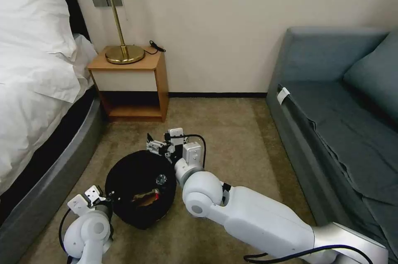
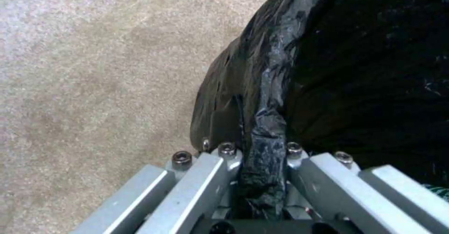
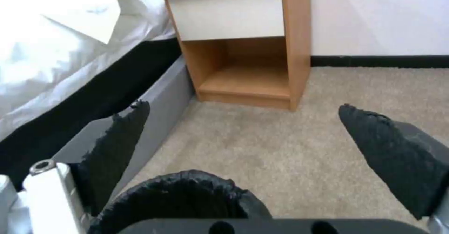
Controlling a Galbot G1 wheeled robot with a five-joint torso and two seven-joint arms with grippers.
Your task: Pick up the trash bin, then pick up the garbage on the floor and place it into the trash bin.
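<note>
Right arm fills my near view, the biggest thing ahead, reaching from my right toward the bin. I take the bin as my landmark. It is tilted off the carpet, its mouth turned up toward my head camera, with the bed to its left, the nightstand beyond it and the sofa well off to its right.

Inside the bin I see red and tan litter low in the bag and a small shiny piece higher up; I cannot name them more closely. I see no litter on the carpet around the bin.

Right gripper sits at the bin's far rim, its pads spread wide with nothing between them; from its wrist the rim lies just under the claw, carpet beyond.

Left gripper is at the bin's near-left rim, fingers clamped on a fold of the black bag over the rim.

My judgement: the left claw bears the bin, so the free right arm is the one for any picking; the bin's mouth lies directly below and behind that claw.
</note>
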